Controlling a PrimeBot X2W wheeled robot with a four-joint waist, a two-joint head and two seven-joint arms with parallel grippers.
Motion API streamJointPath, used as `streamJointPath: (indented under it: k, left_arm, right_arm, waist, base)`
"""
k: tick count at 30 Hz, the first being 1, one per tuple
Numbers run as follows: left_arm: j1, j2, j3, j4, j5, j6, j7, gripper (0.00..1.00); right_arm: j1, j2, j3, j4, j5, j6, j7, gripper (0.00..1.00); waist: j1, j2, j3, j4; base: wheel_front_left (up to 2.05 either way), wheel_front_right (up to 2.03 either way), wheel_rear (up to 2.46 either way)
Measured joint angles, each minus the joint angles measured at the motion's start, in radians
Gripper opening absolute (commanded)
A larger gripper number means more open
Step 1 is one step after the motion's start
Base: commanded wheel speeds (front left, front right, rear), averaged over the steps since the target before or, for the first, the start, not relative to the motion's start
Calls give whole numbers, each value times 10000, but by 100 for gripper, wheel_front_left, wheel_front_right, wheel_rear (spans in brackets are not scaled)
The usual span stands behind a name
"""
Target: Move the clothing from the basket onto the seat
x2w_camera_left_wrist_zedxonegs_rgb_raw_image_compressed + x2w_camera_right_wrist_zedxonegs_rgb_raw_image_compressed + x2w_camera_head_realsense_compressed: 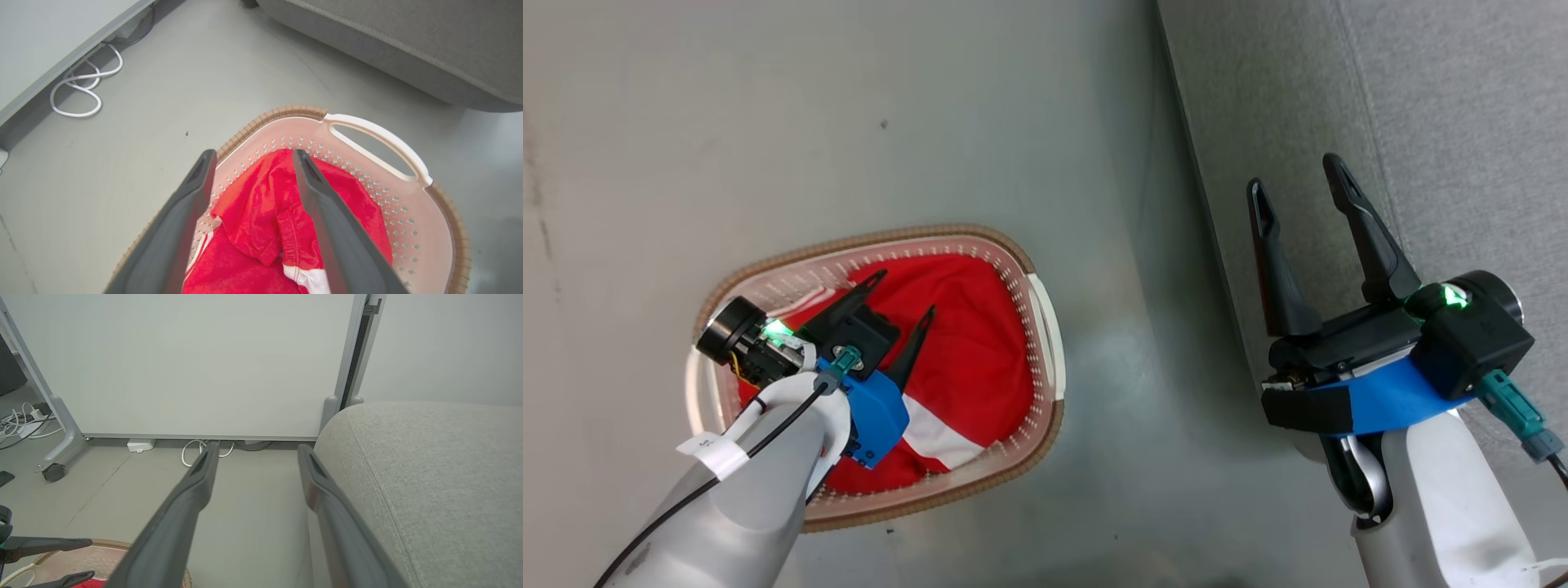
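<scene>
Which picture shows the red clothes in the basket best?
The left wrist view: the red clothes fill its middle, folds and waistband clear. The head view shows them partly behind the left arm; the right wrist view catches a red sliver.

This looks like a lab or test room dressed as a corner of a home. It has a bare, smooth grey floor [849,122], a pale partition [184,363] on a castor [54,472], and loose white cables [77,94] along its foot. The homely pieces are a grey sofa [429,477] and a laundry basket [425,245] standing on the floor.
</scene>
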Motion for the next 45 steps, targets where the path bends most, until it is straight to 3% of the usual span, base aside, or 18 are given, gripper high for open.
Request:
streamJointPath:
  k: [12,23,32,45]
  left_arm:
    - [-1112,27,-2516,1960,-1390,0,215,100]
    - [-1936,426,-4498,2270,-3269,0,1697,100]
    - [-2487,794,-5143,2211,-4418,-2,2435,100]
    - [-2793,660,-5367,1478,-5340,-2,2792,100]
  right_arm:
    - [-430,-2,79,-320,33,0,2,100]
    - [-736,0,176,-621,42,0,0,100]
    - [-826,0,186,-815,46,0,0,100]
    - [-928,0,221,-941,13,0,0,100]
  waist:
    - [0,0,1602,-339]
    - [-1,-1,2832,-535]
    - [-1,0,3597,-673]
    - [-1,0,4223,-590]
  base:
    - [0,0,0]
    - [0,0,0]
    - [0,0,0]
    - [0,0,0]
